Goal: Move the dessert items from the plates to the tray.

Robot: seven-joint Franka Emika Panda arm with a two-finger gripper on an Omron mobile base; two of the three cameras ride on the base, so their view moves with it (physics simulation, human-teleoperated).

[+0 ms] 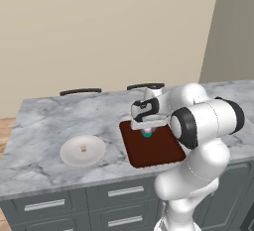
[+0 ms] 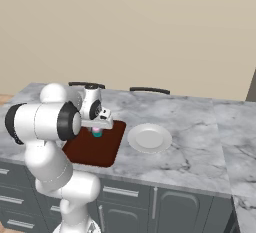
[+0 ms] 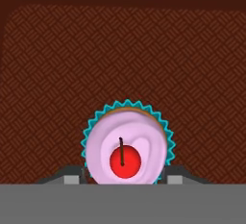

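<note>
Grey marbled surface: the teal-wrapped, pink-frosted cupcake is over the dark reddish-brown rectangular tray, flanked by the hand; whether it is gripped cannot be told. A small tan morsel remains to be moved from the round pale plate; the other pale plate is emptied.

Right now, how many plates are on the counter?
2. One plate lies left of the tray and holds a small morsel. The other plate lies right of the tray and looks bare.

The gripper covers only part of the cupcake in both base views. In the hand view the tray runs past the edges. The morsel is too small to make out.
</note>
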